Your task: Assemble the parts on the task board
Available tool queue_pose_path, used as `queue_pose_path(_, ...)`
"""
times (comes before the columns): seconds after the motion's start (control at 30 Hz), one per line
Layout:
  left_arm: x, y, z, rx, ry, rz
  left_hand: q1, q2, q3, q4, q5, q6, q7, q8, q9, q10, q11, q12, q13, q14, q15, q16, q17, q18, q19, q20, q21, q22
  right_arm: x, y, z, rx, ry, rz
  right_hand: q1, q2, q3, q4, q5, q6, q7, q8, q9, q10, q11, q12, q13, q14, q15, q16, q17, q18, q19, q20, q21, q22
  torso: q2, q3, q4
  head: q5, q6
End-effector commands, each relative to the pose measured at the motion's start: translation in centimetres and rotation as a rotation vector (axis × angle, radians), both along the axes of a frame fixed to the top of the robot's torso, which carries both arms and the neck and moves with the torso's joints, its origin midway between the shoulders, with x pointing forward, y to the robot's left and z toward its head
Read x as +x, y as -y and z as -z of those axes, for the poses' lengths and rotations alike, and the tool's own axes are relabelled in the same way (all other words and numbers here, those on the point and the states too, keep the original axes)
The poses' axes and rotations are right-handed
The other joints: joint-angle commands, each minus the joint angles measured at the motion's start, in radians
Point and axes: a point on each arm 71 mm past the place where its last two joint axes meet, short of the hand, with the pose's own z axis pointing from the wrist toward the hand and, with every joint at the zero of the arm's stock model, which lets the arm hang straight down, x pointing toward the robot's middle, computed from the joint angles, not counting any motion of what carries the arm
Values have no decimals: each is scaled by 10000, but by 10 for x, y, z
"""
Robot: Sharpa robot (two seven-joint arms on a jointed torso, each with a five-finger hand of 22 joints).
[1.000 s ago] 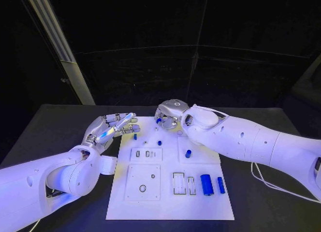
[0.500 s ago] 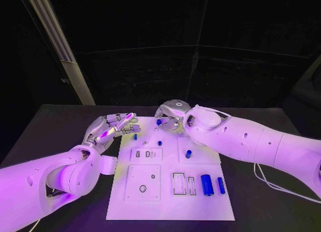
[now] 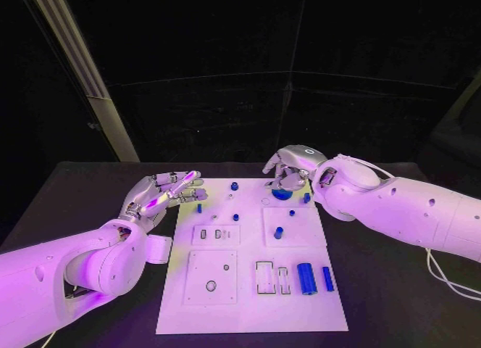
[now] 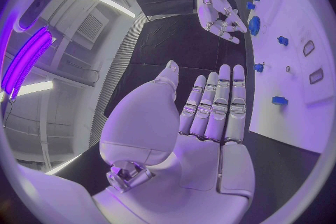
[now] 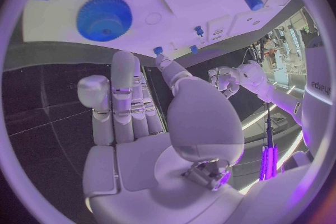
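Black table (image 3: 84, 196), white board (image 3: 251, 290) centre w/ small blue parts, blue gear (image 3: 281, 193) just under right hand (image 3: 290, 168), fingers apart, holding nothing, left hand (image 3: 162, 190) at board's far corner, fingers straight, empty

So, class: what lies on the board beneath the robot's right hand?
A blue gear lies flat on the task board below the right hand; from the head view, its fingers partly cover it.
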Motion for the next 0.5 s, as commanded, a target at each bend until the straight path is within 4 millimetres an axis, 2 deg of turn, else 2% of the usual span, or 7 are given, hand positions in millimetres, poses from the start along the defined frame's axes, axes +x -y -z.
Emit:
queue_pose_path(0.03,0,1,-1,-29,44,172,22,71,-48,-14,5,18,83,-61,-11,-20,38,-55,-9,12,81,-51,-10,124,69,-1,-35,-13,1,17,4,440,-1325,889,1,-83,-715,374,176,-192,-56,0,-1,117,-84,1011,1071,-26,-106,296,55,-198,333,-90,456,756,-40,26,-81,-5,3)
queue_pose_path(0.07,0,1,-1,-28,42,171,22,71,-48,-14,5,18,83,-61,-11,-20,38,-55,-9,12,81,-51,-10,124,69,-1,-35,-13,0,22,5,356,-1440,1029,6,-79,-942,521,195,-268,-60,-2,-3,96,-64,1356,1433,-40,-99,379,65,-244,438,-97,599,1018,-41,29,-88,-7,6)
queue_pose_path(0.17,0,0,-1,-28,37,175,23,73,-52,-17,5,24,77,-61,-10,-13,35,-57,-7,16,80,-54,-10,125,71,-1,-37,-16,0,33,6,66,-1619,1341,599,122,-1869,1200,258,-410,-49,125,35,-679,-33,3494,4009,-191,-7,717,33,-285,515,-71,865,1422,-43,33,-110,-7,-3)
queue_pose_path(0.2,0,0,-1,-28,36,178,23,73,-52,-17,5,24,77,-61,-10,-13,35,-57,-7,16,80,-54,-10,125,71,-1,-37,-16,0,35,6,-2,-1660,1403,660,116,-2071,1392,256,-488,8,124,27,-675,-30,4041,4633,-207,-8,780,13,-293,529,-62,913,1500,-39,34,-104,-25,5)
queue_pose_path(0.37,1,1,-1,-36,25,213,23,73,-52,-17,5,24,77,-61,-10,-13,35,-57,-7,16,80,-54,-10,125,71,-1,-37,-16,2,40,10,-410,-1898,1616,1143,143,-2465,1865,263,-616,44,195,28,-570,17,5808,6672,-258,-3,963,-84,-297,483,-15,954,1518,-27,19,-69,-71,12)
queue_pose_path(0.5,1,2,-1,-37,17,225,23,73,-52,-17,5,24,77,-61,-10,-13,35,-57,-7,16,80,-54,-10,125,71,-1,-37,-16,5,38,13,-678,-2117,1644,1458,165,-2543,1967,282,-721,62,199,18,-352,47,6791,7743,-277,4,1049,-139,-289,459,1,939,1476,-18,15,-53,-78,4)
